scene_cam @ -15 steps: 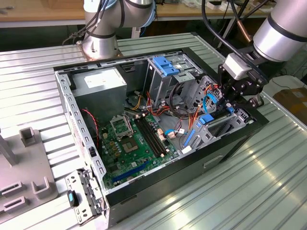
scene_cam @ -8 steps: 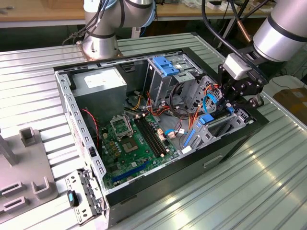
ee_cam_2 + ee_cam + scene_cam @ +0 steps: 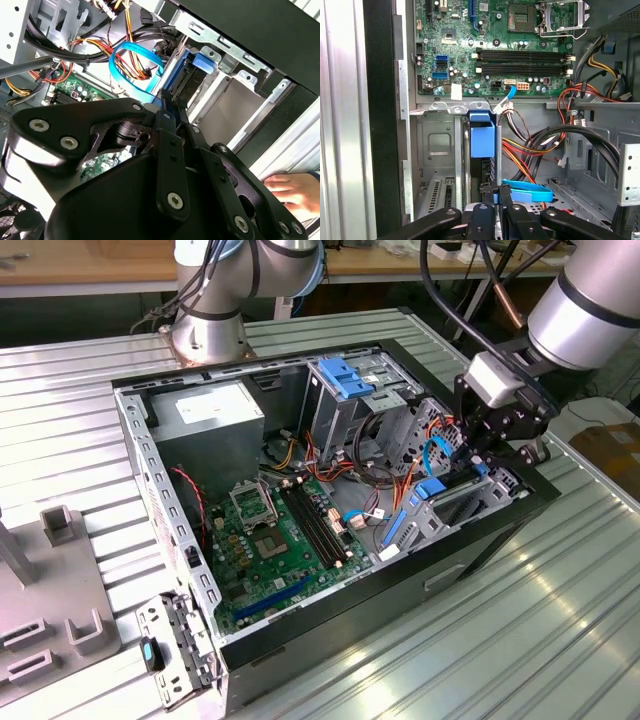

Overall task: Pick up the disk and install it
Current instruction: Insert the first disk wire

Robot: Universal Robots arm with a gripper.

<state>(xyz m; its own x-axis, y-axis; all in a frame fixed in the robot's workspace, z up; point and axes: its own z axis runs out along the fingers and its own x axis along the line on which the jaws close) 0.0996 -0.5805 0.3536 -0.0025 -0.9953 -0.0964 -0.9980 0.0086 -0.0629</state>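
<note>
Ribbed metal table point(image 3: 560, 620) bears the open computer case point(image 3: 420, 585), claw point(image 3: 478, 455) over it.

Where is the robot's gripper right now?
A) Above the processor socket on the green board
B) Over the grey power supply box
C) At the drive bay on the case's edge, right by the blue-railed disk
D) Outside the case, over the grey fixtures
C: in the exterior view the gripper is at the drive bay on that view's right, and the first wrist view shows it close to the blue-tabbed disk, with the motherboard beyond.
</note>
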